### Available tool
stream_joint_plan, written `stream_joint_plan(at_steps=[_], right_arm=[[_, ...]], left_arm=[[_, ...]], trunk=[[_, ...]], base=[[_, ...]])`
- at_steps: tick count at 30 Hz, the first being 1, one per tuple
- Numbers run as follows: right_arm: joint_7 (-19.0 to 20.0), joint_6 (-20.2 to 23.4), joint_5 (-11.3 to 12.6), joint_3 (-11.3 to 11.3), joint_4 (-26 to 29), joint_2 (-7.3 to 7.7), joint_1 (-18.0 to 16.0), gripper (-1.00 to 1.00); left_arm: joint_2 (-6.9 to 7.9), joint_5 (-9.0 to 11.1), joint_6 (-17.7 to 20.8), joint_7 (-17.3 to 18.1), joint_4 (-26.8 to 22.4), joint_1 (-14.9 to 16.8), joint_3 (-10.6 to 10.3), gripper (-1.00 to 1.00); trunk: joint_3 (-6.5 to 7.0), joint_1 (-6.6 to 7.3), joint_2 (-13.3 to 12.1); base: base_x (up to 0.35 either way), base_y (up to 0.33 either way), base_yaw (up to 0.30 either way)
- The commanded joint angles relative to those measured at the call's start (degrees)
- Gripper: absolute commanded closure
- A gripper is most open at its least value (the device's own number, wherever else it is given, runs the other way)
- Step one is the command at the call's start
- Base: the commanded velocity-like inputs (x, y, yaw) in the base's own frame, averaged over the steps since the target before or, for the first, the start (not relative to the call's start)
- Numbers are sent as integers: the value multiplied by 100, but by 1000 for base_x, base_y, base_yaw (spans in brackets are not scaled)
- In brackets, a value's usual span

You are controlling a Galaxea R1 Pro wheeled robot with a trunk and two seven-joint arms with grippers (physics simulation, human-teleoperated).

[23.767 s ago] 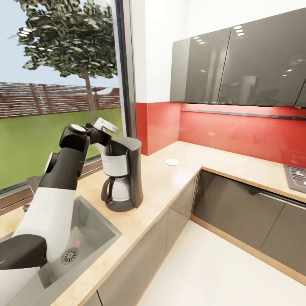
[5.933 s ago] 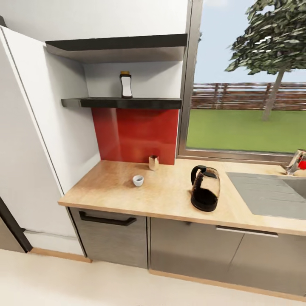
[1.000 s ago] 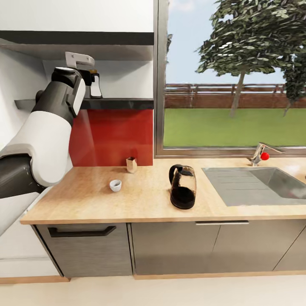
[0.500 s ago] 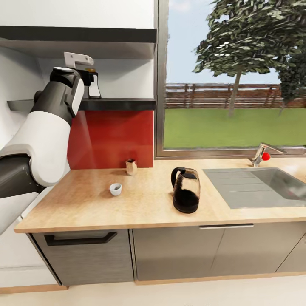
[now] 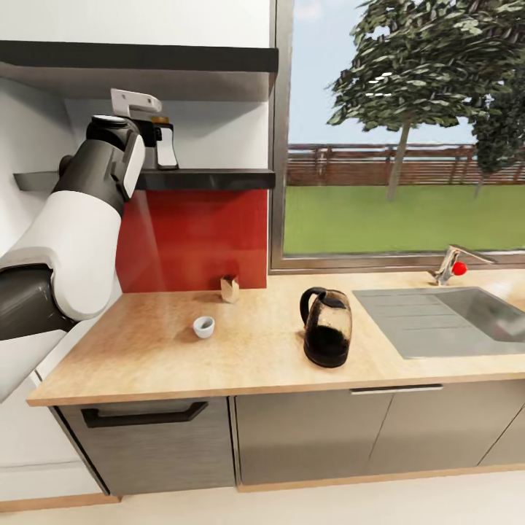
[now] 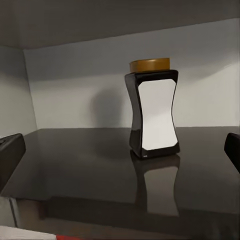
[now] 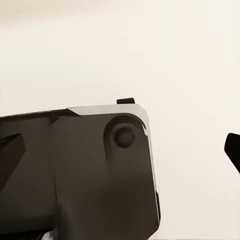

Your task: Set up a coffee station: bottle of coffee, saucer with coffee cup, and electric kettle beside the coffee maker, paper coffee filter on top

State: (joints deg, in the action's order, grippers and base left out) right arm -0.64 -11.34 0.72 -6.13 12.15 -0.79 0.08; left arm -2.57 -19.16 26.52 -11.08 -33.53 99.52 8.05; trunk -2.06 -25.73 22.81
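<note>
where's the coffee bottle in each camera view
Head view: coffee bottle stands upper left on the dark shelf, just past the left hand.
Left wrist view: it stands upright at centre, fingers wide either side.
Right wrist view: not in it.
Shared landmark: the dark shelf.
</note>
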Motion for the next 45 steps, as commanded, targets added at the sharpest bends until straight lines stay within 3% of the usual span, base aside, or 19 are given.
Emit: stream_joint_plan(at_steps=[1,45], right_arm=[[2,-10,8,-29,8,-4,1,-100],[2,-9,13,-29,7,-1,1,-100]], left_arm=[[-7,-16,20,1,-5,6,26,-100],[2,-9,28,18,13,6,68,-100]], trunk=[[-12,-6,11],[-12,-6,11]], base=[[200,1,0],[141,25,-15]])
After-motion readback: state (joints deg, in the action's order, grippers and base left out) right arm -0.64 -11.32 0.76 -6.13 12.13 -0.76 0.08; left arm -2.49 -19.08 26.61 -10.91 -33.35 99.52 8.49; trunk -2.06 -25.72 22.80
